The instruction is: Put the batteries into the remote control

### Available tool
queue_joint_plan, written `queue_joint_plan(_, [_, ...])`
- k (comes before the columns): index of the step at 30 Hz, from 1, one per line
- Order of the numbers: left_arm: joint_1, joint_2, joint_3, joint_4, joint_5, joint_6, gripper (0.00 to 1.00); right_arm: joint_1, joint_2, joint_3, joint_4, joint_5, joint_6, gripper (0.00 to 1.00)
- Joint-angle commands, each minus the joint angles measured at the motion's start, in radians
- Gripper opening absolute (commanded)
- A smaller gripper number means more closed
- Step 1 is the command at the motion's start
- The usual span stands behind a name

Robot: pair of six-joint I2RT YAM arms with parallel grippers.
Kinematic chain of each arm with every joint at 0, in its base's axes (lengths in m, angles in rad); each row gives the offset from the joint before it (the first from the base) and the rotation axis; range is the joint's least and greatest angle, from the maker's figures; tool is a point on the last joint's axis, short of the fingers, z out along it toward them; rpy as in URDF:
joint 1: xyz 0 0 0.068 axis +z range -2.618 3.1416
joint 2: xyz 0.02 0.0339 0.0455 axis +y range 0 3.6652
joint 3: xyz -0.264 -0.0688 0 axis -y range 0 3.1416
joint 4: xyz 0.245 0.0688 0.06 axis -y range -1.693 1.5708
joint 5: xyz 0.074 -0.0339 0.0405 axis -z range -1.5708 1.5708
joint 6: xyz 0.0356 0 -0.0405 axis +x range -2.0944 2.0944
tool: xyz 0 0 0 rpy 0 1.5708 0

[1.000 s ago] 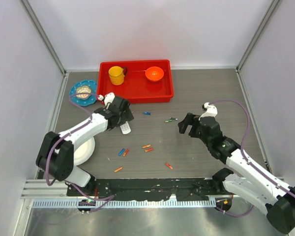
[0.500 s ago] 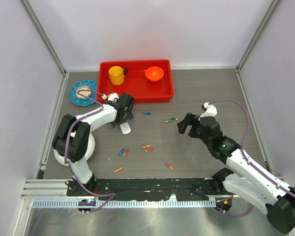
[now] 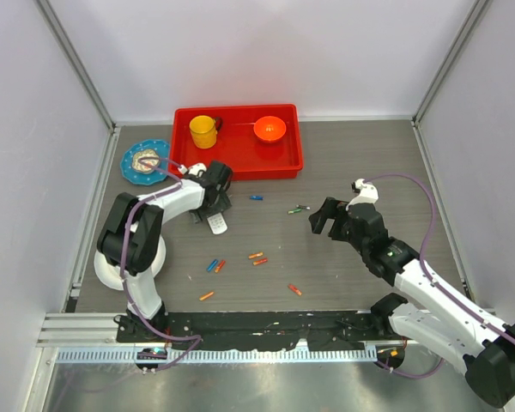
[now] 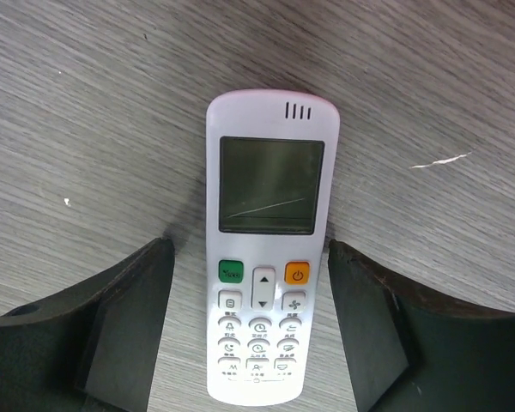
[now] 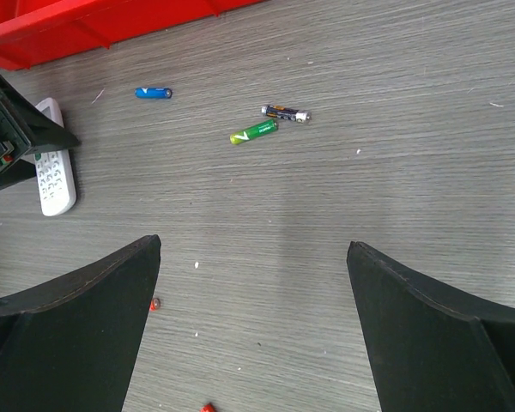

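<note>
The white remote control (image 4: 270, 257) lies face up on the table, screen and buttons showing. My left gripper (image 4: 251, 257) straddles its button end, open, with a thin strip of table showing between each finger and the remote's sides. From above, the remote control (image 3: 216, 225) pokes out just below the left gripper (image 3: 213, 211). Batteries lie loose: two blue ones (image 3: 256, 197), a green one (image 3: 294, 209), orange ones (image 3: 256, 256) and a red one (image 3: 294, 289). My right gripper (image 3: 322, 219) hovers wide open with nothing in it (image 5: 253, 249); the green battery (image 5: 254, 132) lies ahead of it.
A red tray (image 3: 238, 163) at the back holds a yellow cup (image 3: 203, 131) and an orange bowl (image 3: 269, 129). A blue plate (image 3: 146, 161) sits left of it. A white round plate (image 3: 151, 262) lies under the left arm. A dark battery (image 5: 285, 112) lies beside the green one.
The left arm has folded in over the remote and its jaws have narrowed towards the remote's sides. The right arm and the batteries have stayed put.
</note>
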Motion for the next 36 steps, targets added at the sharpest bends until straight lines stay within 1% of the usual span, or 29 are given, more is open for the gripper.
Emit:
queue_joint_plan(1, [0.004, 0.015, 0.029, 0.022, -0.006, 0.014, 0.75, 0.003, -0.003, 0.003, 0.023, 0.003, 0.01, 0.96])
queue_joint_plan(5, [0.007, 0.021, 0.027, 0.023, -0.006, 0.012, 0.74, 0.003, -0.005, -0.006, 0.023, 0.002, 0.013, 0.95])
queue_joint_plan(15, [0.012, 0.032, 0.013, 0.039, 0.008, 0.018, 0.63, 0.003, -0.022, -0.012, 0.012, 0.005, 0.018, 0.96])
queue_joint_plan(17, [0.012, 0.032, 0.006, 0.043, 0.01, 0.018, 0.63, 0.003, -0.022, -0.01, 0.008, 0.009, 0.018, 0.96])
queue_joint_plan(26, [0.017, -0.008, -0.031, 0.072, 0.004, 0.026, 0.5, 0.002, -0.025, -0.01, 0.006, 0.011, 0.019, 0.95])
queue_joint_plan(29, [0.018, -0.029, -0.047, 0.092, 0.007, 0.027, 0.4, 0.003, -0.018, -0.01, 0.006, 0.006, 0.022, 0.95])
queue_joint_plan(30, [0.018, -0.051, -0.051, 0.096, 0.007, 0.027, 0.3, 0.003, -0.02, -0.01, 0.007, 0.002, 0.027, 0.95])
queue_joint_plan(32, [0.02, -0.077, -0.062, 0.097, 0.014, 0.027, 0.16, 0.002, -0.018, -0.003, 0.004, -0.001, 0.027, 0.95])
queue_joint_plan(33, [0.02, -0.115, -0.068, 0.093, 0.019, 0.026, 0.0, 0.003, -0.022, 0.002, -0.002, 0.002, 0.022, 0.95])
queue_joint_plan(35, [0.018, -0.179, -0.099, 0.091, 0.054, 0.012, 0.0, 0.003, -0.028, 0.023, -0.015, 0.002, 0.018, 0.95])
queue_joint_plan(36, [0.014, -0.218, -0.118, 0.115, 0.069, 0.006, 0.0, 0.003, -0.031, 0.029, -0.02, 0.0, 0.016, 0.95])
